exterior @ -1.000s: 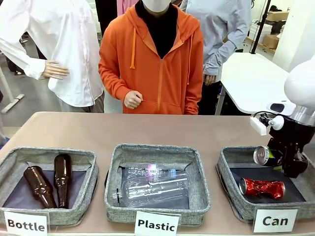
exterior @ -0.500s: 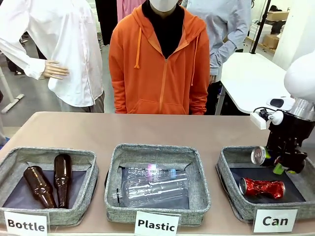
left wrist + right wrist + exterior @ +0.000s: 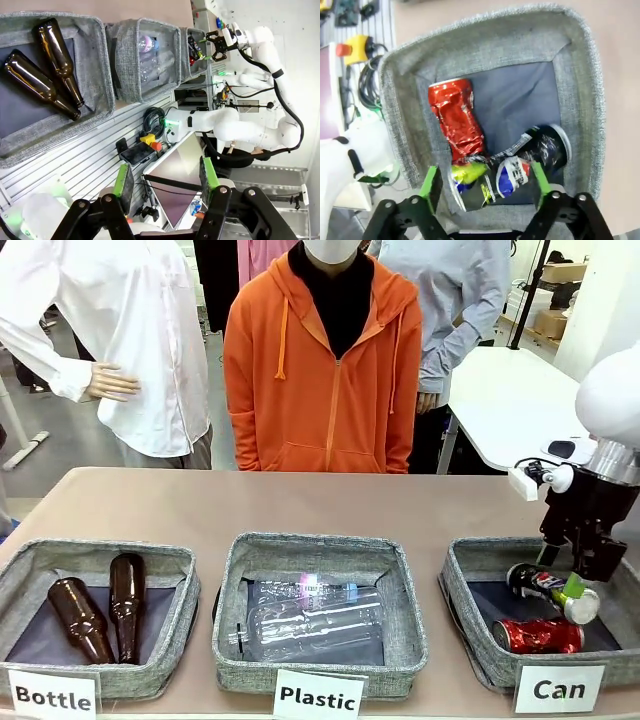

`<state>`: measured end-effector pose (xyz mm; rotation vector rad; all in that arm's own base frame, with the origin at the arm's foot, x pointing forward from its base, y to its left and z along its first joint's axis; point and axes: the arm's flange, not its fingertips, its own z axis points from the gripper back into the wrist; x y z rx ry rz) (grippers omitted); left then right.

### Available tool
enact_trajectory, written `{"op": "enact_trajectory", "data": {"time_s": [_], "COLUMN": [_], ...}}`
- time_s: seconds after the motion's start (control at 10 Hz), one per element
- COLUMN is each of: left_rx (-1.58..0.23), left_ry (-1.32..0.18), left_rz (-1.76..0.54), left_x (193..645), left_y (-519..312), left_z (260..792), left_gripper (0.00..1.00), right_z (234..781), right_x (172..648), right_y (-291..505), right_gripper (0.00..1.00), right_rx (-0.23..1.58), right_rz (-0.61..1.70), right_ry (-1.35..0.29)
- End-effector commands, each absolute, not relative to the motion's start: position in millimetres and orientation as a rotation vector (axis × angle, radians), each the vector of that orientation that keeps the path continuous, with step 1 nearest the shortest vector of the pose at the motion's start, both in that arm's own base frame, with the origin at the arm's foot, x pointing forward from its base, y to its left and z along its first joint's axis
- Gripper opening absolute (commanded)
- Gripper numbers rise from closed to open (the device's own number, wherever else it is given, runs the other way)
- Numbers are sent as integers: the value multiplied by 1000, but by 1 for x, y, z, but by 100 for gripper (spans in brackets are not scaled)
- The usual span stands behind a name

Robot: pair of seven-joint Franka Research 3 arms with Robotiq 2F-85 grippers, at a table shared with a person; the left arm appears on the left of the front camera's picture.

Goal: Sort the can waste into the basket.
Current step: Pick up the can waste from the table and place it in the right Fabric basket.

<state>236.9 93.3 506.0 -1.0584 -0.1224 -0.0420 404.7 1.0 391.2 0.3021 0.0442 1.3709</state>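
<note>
Dropped from the right gripper (image 3: pixel 578 575), the black can (image 3: pixel 548 588) now lies inside the Can basket (image 3: pixel 470 575), touching the crushed red can (image 3: pixel 457 120). Its fingers (image 3: pixel 431 182) stand released above the basket. Lift straight up, clear of the basket rim. Left gripper (image 3: pixel 165 180) fingers stand apart, empty.

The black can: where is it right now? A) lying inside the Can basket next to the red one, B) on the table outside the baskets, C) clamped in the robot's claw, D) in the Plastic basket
A: the black can lies in the Can basket beside the crushed red can, with the right gripper open above it.
</note>
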Motion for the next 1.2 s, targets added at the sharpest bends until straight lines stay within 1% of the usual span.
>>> {"op": "enact_trajectory", "data": {"time_s": [0.0,0.1,0.2,0.3,0.4,0.6,0.7,0.9,1.1], "left_rx": [-1072,-1072,-1072,-1072,-1072,-1072,-1072,-1072,-1072], "left_ry": [-109,-109,-109,-109,-109,-109,-109,-109,-109], "left_rz": [-30,-30,-30,-30,-30,-30,-30,-30,-30], "left_x": [238,238,238,238,238,238,238,238,238], "left_y": [93,93,93,93,93,93,93,93,93], "left_z": [511,511,511,511,511,511,511,511,511], "left_gripper": [70,70,70,70,70,70,70,70,70], "right_z": [397,402,405,406,408,410,411,413,418], "right_x": [415,420,430,436,440,449,456,460,455], "right_y": [5,9,17,24,29,32,30,20,14], "right_gripper": [100,100,100,100,100,100,100,100,100], "right_rx": [361,432,495,574,727,1061,1192,1332,1417], "right_rz": [1289,1206,1027,901,834,654,561,465,444], "right_ry": [-29,-190,-466,-578,-590,-529,-527,-527,-509]}}
